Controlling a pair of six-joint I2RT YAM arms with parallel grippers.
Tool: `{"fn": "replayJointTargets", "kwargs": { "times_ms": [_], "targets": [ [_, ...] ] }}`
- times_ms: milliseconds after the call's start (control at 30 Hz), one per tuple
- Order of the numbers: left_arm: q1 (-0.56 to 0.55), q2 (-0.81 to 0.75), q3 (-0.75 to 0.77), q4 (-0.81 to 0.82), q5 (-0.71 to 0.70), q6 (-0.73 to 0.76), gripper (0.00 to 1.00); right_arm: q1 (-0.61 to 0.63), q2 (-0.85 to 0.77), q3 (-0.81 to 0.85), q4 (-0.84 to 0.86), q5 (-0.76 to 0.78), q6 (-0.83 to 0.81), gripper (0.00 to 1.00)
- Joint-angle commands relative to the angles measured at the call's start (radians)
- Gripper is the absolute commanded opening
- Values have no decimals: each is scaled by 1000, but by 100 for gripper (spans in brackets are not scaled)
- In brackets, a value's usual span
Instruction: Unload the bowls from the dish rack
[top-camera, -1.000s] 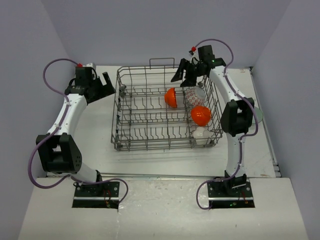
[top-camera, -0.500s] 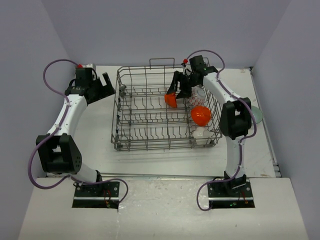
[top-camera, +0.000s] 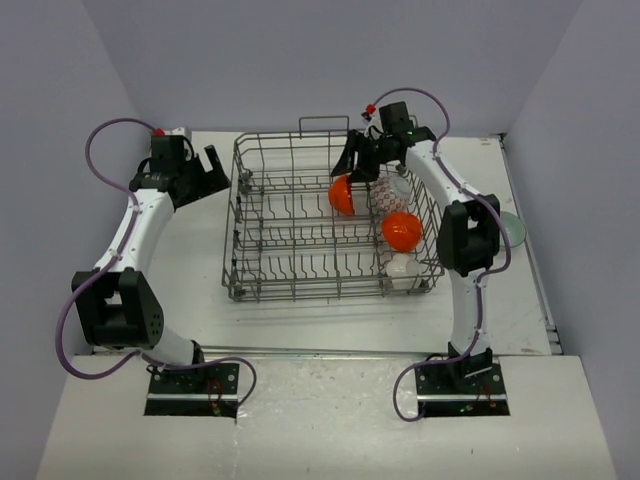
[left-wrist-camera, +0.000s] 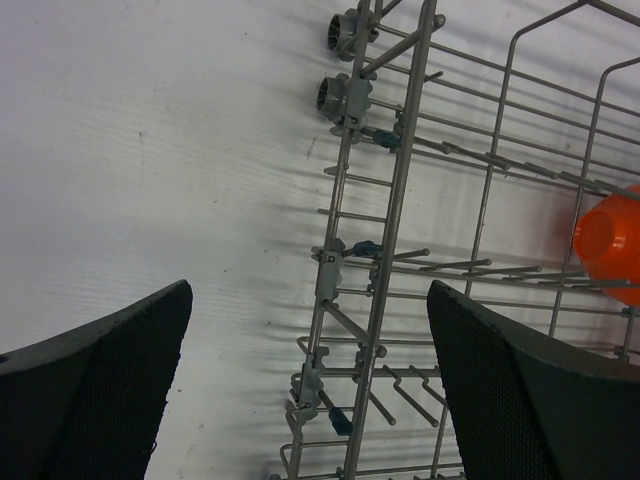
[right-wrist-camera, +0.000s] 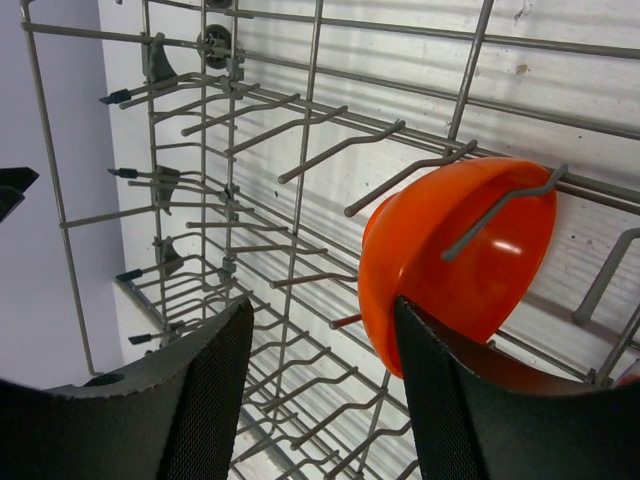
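Top external view gives us one dish rack (top-camera: 237, 205) on the worktop (top-camera: 195, 285), its longer sides running left to right across the frame and its loop handle on the upper edge. We count five bowls, four of them in the right half of the rack: an orange bowl (top-camera: 341, 194) near the upper middle, a second orange bowl (top-camera: 401, 230) by the right wall, a red-patterned white bowl (top-camera: 389, 198) between them, and a plain white bowl (top-camera: 401, 267) in the lower right corner. A pale teal bowl (top-camera: 515, 226) sits on the worktop right of the rack, half hidden by the right arm (top-camera: 463, 300). That arm rises along the rack's right side, bends at the elbow and reaches up and left, with the right hand (top-camera: 358, 166) pointing down into the rack, spread, one of its fingers (right-wrist-camera: 500, 420) across the first orange bowl's upper edge and the other clear of it. This bowl stands on its rim among the tines, mouth toward frame right, foot toward the left. The left arm (top-camera: 135, 225) is folded at lower left, and the left hand (top-camera: 207, 166), spread wide, hovers just beside the rack's left wall.
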Motion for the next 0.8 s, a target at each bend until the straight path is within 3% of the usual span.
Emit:
{"fn": "replayJointTargets", "kwargs": {
  "times_ms": [0, 300, 367, 467, 533, 567, 767],
  "targets": [
    [-5, -40, 17, 17, -17, 20, 100, 0, 16, 2, 47, -44, 27, 59],
    [-5, -42, 13, 17, -19, 18, 100, 4, 45, -74, 84, -55, 30, 56],
    [-5, -44, 11, 19, -19, 18, 100, 3, 47, -88, 93, -57, 33, 49],
    [-5, -40, 11, 20, -22, 20, 100, 3, 41, -120, 128, -69, 50, 29],
    [-5, -37, 12, 19, -17, 18, 100, 4, 44, -122, 131, -70, 58, 6],
    [-5, -34, 13, 20, -15, 17, 100, 3, 39, -124, 134, -73, 61, 0],
    [-5, -8, 14, 26, -6, 14, 100, -2, -56, -159, 220, -139, 130, 0]
  ]
}}
